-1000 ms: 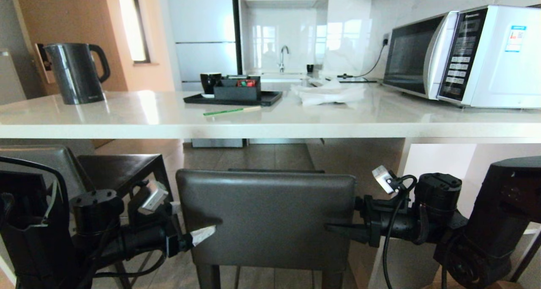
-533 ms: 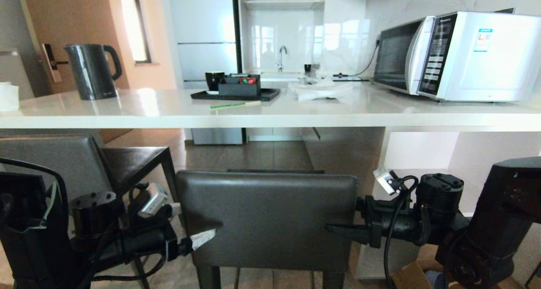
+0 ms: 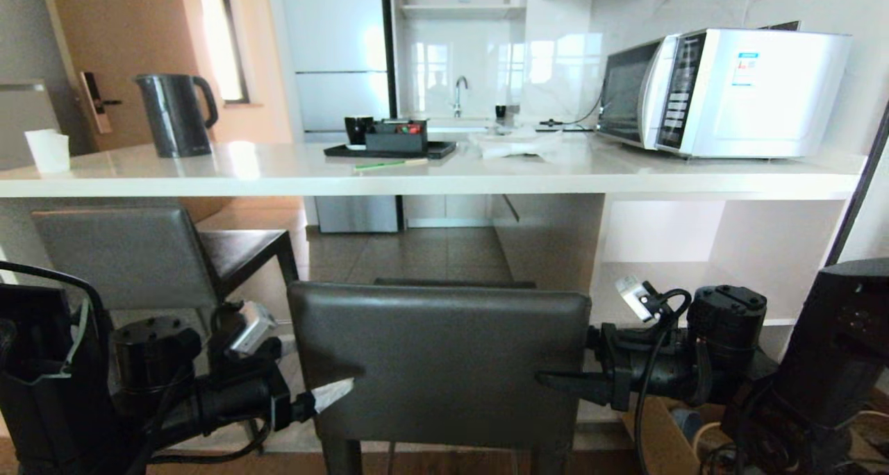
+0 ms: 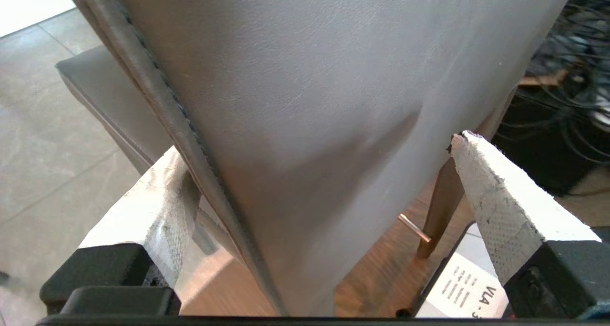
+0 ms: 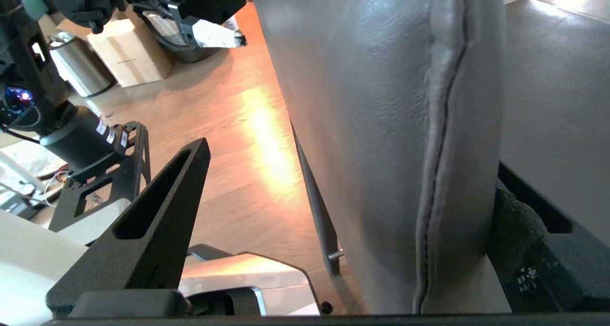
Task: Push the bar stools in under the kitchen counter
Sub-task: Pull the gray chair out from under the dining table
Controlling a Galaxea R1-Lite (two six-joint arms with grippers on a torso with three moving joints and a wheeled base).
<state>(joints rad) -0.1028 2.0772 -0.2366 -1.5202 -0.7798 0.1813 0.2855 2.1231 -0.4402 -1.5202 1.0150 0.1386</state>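
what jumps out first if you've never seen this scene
The dark grey stool fills the near foreground, its backrest straddled at each edge by the open left tool and right tool. Behind it runs the white counter, with a microwave at its right end.
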